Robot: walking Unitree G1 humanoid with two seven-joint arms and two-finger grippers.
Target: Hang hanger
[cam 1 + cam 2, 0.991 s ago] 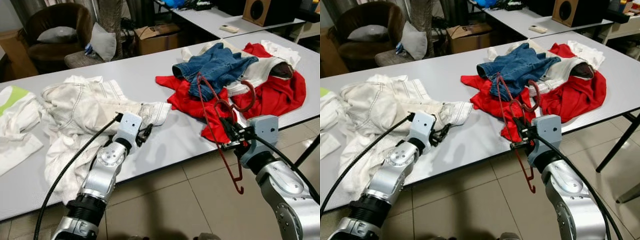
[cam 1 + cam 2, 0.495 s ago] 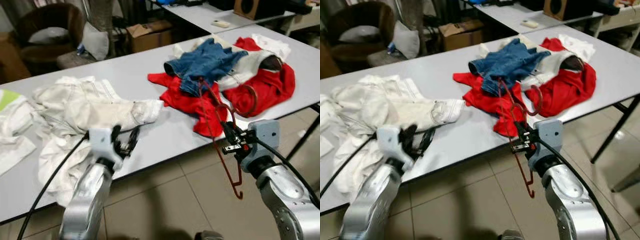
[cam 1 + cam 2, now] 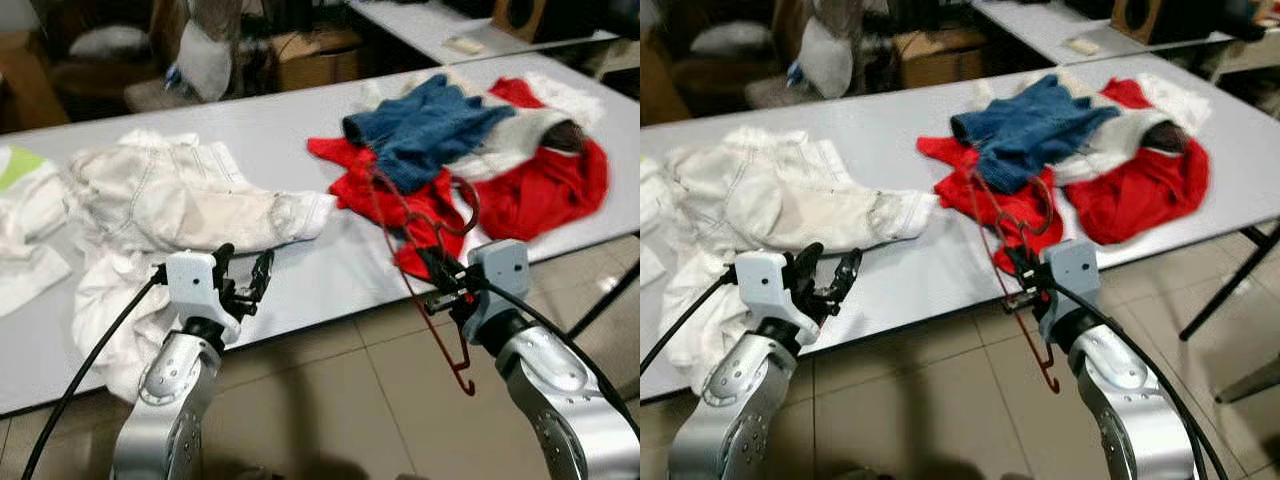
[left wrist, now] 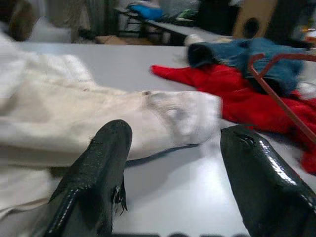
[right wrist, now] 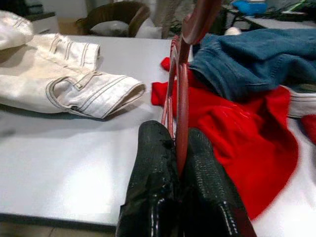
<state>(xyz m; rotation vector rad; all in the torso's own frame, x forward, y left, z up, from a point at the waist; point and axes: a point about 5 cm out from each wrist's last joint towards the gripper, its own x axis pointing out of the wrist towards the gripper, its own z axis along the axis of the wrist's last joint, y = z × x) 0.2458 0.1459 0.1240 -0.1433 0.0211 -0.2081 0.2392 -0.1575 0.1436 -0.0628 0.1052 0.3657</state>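
Right hand (image 3: pixel 437 283): I see its two black fingers (image 5: pixel 153 197) pressed tight on the red hanger (image 3: pixel 415 270). It sits just past the near edge of the bench (image 3: pixel 300 140), over the floor.
Hanger: thin red wire, tilted. Its top part leans up over the red cloth (image 3: pixel 540 190). Its low end hangs down past the bench edge, above the floor tiles (image 3: pixel 340 400).
Left hand (image 3: pixel 243 285): its fingers (image 4: pixel 96 173) are spread wide and I see nothing between them. It is at the near edge of the bench, just in front of the white pants (image 3: pixel 180 205).
White pants: they lie flat and crumpled on the left part of the bench. One part droops over the near edge.
Blue jeans (image 3: pixel 425 125): bunched up on top of the red cloth, on the right part of the bench.
Red cloth: spread out under the jeans, with some white cloth (image 3: pixel 515 130) mixed in.
Behind the bench: a brown chair (image 5: pixel 116 17) with a gray cushion, a cardboard box (image 3: pixel 315 55), and another table (image 3: pixel 420 20).
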